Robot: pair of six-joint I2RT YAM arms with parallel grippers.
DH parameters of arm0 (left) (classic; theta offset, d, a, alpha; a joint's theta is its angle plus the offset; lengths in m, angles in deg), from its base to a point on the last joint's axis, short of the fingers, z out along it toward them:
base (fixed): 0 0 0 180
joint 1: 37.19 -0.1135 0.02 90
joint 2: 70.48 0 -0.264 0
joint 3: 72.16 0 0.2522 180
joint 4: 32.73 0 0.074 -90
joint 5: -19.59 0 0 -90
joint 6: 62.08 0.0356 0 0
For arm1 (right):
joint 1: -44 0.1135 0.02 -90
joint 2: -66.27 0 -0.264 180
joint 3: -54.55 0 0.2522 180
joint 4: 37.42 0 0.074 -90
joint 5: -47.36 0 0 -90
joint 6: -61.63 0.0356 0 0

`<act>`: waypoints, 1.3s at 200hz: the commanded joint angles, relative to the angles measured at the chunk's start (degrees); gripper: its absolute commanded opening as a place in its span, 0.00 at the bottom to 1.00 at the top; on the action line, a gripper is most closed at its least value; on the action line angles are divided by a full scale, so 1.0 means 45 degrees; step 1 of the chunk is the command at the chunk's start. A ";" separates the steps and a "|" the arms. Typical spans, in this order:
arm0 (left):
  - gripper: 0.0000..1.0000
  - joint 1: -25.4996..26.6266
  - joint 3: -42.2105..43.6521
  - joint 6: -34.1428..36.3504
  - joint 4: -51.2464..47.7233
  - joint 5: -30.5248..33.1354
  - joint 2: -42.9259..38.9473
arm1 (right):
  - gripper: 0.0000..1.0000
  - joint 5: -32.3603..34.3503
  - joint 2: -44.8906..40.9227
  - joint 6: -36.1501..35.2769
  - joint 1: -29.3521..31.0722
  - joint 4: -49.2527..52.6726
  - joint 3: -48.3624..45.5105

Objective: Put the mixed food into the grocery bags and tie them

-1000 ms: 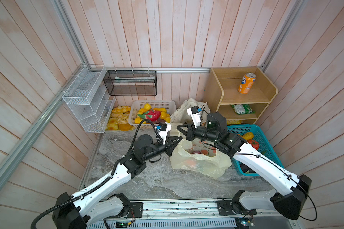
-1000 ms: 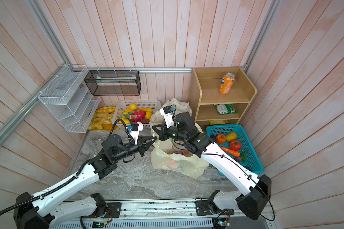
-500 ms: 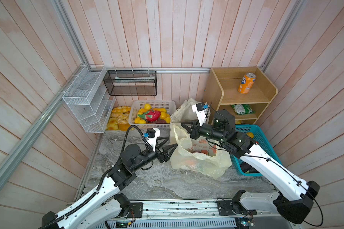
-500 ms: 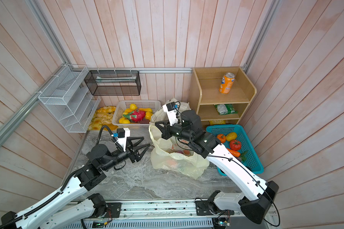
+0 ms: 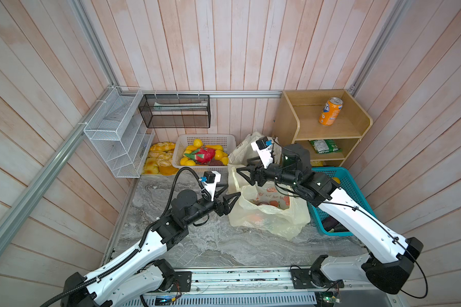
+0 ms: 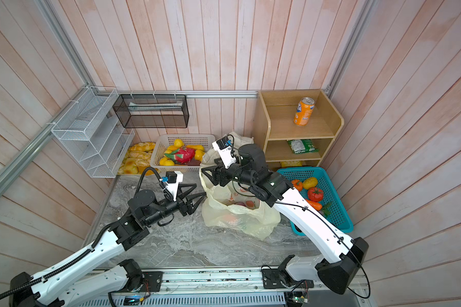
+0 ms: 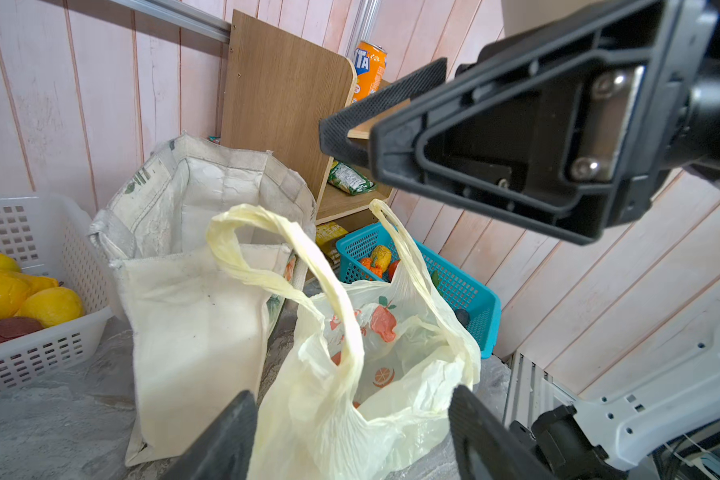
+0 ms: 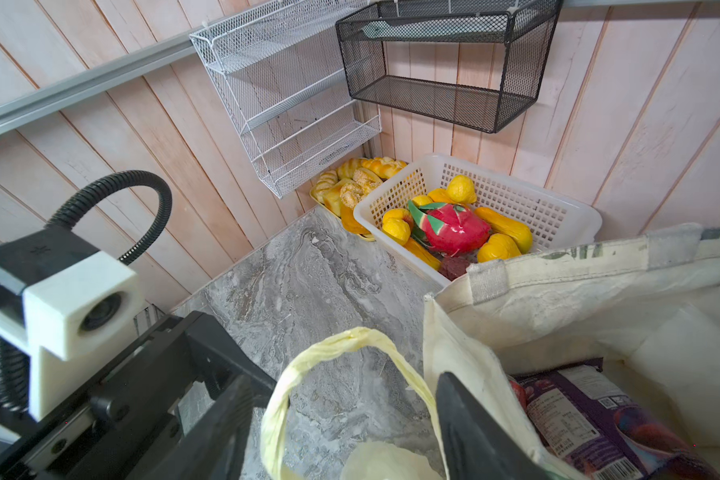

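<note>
The pale-yellow plastic grocery bag sits open on the marble top with orange-red food inside. Its two loop handles stand loose. The cream canvas tote stands just behind it and holds a purple snack packet. My left gripper is open just left of the plastic bag, holding nothing. My right gripper is open above the bag's far rim. One handle loop rises between its fingers without being clamped.
A white basket of yellow fruit and a tray of bread stand at the back left. The blue basket of vegetables is under my right arm. A wooden shelf holds an orange soda can and a green packet. Wire racks hang on the walls.
Both grippers were shut close together over the bag's top and have opened, the left first. The left arm has drawn back to the left and the handles now stand free.
</note>
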 commanded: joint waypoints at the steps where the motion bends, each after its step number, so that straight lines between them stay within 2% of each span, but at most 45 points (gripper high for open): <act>1: 0.72 0.0038 -0.0590 0.0074 0.0900 -0.0064 0.0605 | 0.71 -0.0456 0.0216 -0.0218 -0.0129 0.0025 0.0461; 24: 0.55 0.0058 -0.0894 -0.0012 0.1330 -0.0113 0.1288 | 0.71 -0.0923 0.0258 -0.0134 -0.0302 -0.0179 0.0473; 40: 0.37 0.0077 -0.1064 -0.0030 0.1557 -0.0170 0.1659 | 0.71 -0.1371 0.0238 -0.0214 -0.0560 -0.0276 0.0435; 62: 0.13 0.0076 -0.1169 0.0032 0.1807 -0.0523 0.1848 | 0.72 -0.2697 0.0040 -0.0271 -0.1351 -0.0664 0.0203; 86: 0.00 0.0108 -0.1115 0.0096 0.2088 -0.1236 0.1806 | 0.74 -0.4190 -0.0209 -0.0261 -0.2154 -0.1205 -0.0216; 149: 0.00 0.0111 -0.1189 0.0369 0.2191 -0.3584 0.1795 | 0.82 -0.6155 0.0023 -0.0554 -0.2315 -0.1527 -0.0644; 178: 0.00 0.0116 -0.1296 0.0471 0.1825 -0.3772 0.1865 | 0.82 -0.6041 -0.0143 -0.0223 -0.2301 -0.1518 -0.0995; 228: 0.00 0.0116 -0.1345 0.0764 0.1580 -0.3670 0.1981 | 0.63 -0.5787 -0.1143 0.1148 -0.1786 -0.1749 -0.1893; 260: 0.00 0.0116 -0.1426 0.0980 0.1334 -0.3645 0.2020 | 0.61 -0.6045 -0.1074 0.1534 -0.1346 -0.1869 -0.2096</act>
